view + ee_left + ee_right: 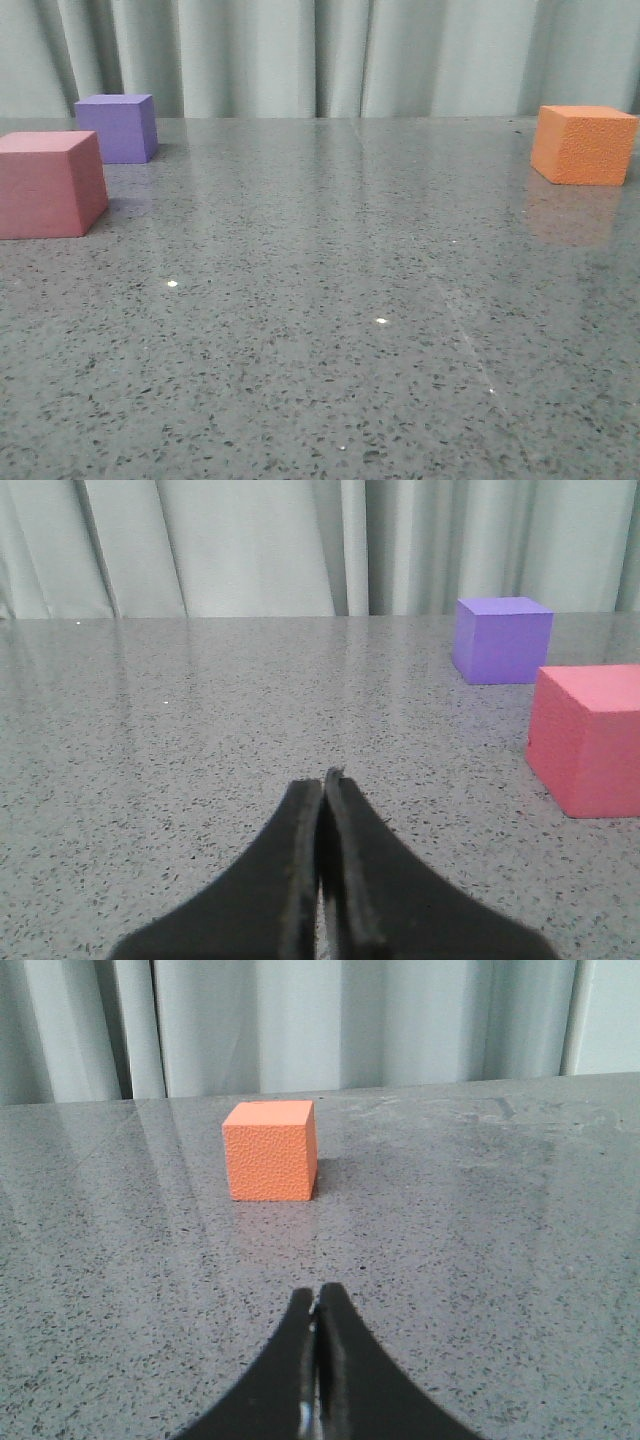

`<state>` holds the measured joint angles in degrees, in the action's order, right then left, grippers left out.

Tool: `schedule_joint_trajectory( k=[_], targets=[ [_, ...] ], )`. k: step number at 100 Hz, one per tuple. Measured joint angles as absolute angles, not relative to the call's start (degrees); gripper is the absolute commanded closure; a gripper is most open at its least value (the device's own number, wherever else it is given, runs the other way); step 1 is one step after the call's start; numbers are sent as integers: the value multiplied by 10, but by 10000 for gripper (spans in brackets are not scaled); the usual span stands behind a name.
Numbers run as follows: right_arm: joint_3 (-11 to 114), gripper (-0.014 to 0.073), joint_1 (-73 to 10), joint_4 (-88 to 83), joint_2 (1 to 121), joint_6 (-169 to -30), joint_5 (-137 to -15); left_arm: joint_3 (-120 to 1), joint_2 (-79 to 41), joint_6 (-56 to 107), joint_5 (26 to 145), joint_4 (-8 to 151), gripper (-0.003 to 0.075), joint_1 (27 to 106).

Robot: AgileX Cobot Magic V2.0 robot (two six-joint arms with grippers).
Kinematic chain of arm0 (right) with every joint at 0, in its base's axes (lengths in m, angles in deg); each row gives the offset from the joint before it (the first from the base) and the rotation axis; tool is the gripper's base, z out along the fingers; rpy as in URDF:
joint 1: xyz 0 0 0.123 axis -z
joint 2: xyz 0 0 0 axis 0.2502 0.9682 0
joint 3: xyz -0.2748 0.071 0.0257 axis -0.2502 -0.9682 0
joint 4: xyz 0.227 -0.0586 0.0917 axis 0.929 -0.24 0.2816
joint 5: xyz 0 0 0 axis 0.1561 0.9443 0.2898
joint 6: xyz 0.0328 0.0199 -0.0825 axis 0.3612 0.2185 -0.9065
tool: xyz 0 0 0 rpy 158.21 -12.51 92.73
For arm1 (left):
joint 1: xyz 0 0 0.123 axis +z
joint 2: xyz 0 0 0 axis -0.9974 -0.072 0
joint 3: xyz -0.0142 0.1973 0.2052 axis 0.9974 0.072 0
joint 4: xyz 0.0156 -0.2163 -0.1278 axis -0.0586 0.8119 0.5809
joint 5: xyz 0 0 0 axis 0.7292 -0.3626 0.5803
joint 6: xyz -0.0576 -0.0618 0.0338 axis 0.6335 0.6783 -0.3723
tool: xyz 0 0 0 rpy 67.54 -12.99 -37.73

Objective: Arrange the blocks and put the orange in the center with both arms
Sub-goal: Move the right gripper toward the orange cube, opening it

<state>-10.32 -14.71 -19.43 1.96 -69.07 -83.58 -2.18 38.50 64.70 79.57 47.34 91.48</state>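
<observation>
The pink-red cube (50, 184) sits at the table's far left, with the purple cube (119, 127) just behind it. The orange cube (584, 144) sits at the far right, apart from both. No gripper shows in the front view. In the left wrist view my left gripper (324, 777) is shut and empty, low over the table, with the pink-red cube (590, 738) and purple cube (502, 638) ahead and off to one side. In the right wrist view my right gripper (317, 1292) is shut and empty, with the orange cube (271, 1150) ahead, a little to one side.
The grey speckled table (330, 330) runs back to a pale curtain (330, 55) along its far edge. Two small bright light spots reflect on the tabletop.
</observation>
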Motion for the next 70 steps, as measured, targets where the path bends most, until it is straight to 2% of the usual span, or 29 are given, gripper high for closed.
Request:
schedule_joint_trajectory(
  k=[70],
  targets=[
    [-103, 715, -147, -194, 20, -691, -836, -22, 385, 647, 788, 473, 739, 915]
  ],
)
